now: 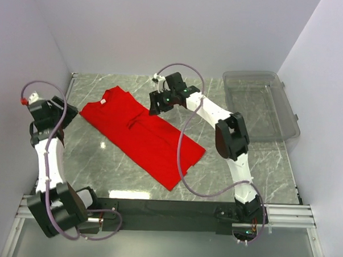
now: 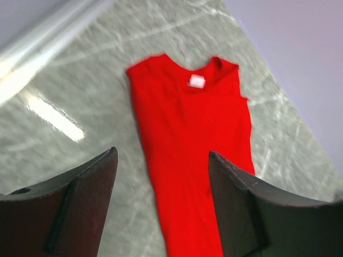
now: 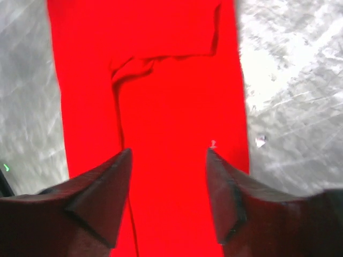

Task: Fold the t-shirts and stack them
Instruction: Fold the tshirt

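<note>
Left jaws: spread wide, nothing between them, hanging clear above the bench (image 1: 101,165). Right jaws: also well apart, gripping nothing, poised over the cloth with red showing in the gap between them.

T-shirt (image 1: 140,133): bright red, lying flat on the grey marbled bench, folded lengthwise into one long narrow strip. It runs on a diagonal, collar end toward the far left, hem end toward the near right. Small white neck label (image 1: 102,102) sits at the collar, facing up.

Left arm (image 1: 48,151): stands at the left side of the bench by the wall, its head off the collar end of the t-shirt, apart from it. From its wrist camera the t-shirt (image 2: 193,139) stretches away below, label (image 2: 196,81) plain at the neckline, bare bench (image 2: 64,80) to the left with a bright streak of reflected light.

Right arm (image 1: 228,134): reaches in from the right, its head over the far edge of the strip, about a third of the way down from the collar. From its wrist camera the t-shirt (image 3: 161,107) fills the middle, bench on both sides. A folded-over flap with a bunched crease (image 3: 128,67) shows ahead of the jaws.

Clear plastic bin (image 1: 288,119): at the far right corner of the bench, well apart from the t-shirt.
</note>
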`<state>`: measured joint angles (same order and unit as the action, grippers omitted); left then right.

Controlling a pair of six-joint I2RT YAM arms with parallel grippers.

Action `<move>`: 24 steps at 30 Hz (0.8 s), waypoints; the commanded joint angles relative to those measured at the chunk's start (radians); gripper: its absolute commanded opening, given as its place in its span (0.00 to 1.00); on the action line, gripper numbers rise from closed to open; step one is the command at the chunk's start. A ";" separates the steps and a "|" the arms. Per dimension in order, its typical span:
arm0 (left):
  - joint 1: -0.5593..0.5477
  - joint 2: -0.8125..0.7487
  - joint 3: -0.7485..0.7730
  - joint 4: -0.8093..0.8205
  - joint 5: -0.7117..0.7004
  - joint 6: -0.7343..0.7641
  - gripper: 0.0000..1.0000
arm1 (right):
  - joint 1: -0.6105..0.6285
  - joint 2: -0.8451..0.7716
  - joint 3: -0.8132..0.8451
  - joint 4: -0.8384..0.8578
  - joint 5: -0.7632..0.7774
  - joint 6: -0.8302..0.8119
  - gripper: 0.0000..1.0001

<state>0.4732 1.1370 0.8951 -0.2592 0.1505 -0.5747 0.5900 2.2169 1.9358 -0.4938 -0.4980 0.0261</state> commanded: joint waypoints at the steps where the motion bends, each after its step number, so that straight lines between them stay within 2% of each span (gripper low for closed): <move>1: 0.002 -0.092 -0.091 0.028 0.102 -0.071 0.74 | -0.015 0.065 0.106 0.067 0.044 0.218 0.66; 8: 0.002 -0.094 -0.220 0.031 0.136 -0.128 0.73 | -0.041 0.214 0.296 0.005 0.156 0.241 0.66; 11: 0.002 -0.079 -0.261 0.070 0.150 -0.149 0.72 | -0.045 0.198 0.229 0.008 0.170 0.193 0.66; 17: 0.002 0.035 -0.297 0.181 0.192 -0.214 0.71 | -0.053 0.190 0.192 0.009 0.053 0.138 0.65; 20: 0.002 0.058 -0.294 0.186 0.210 -0.226 0.70 | -0.052 0.234 0.285 0.041 0.038 0.202 0.65; 22: 0.002 0.032 -0.291 0.166 0.202 -0.220 0.70 | -0.050 0.308 0.398 0.032 0.024 0.251 0.65; 24: 0.001 -0.014 -0.288 0.123 0.193 -0.212 0.70 | -0.047 0.357 0.440 0.049 0.018 0.331 0.66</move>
<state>0.4755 1.1893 0.6014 -0.1452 0.3252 -0.7795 0.5369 2.5160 2.2814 -0.4908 -0.4450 0.2520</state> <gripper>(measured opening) 0.704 0.656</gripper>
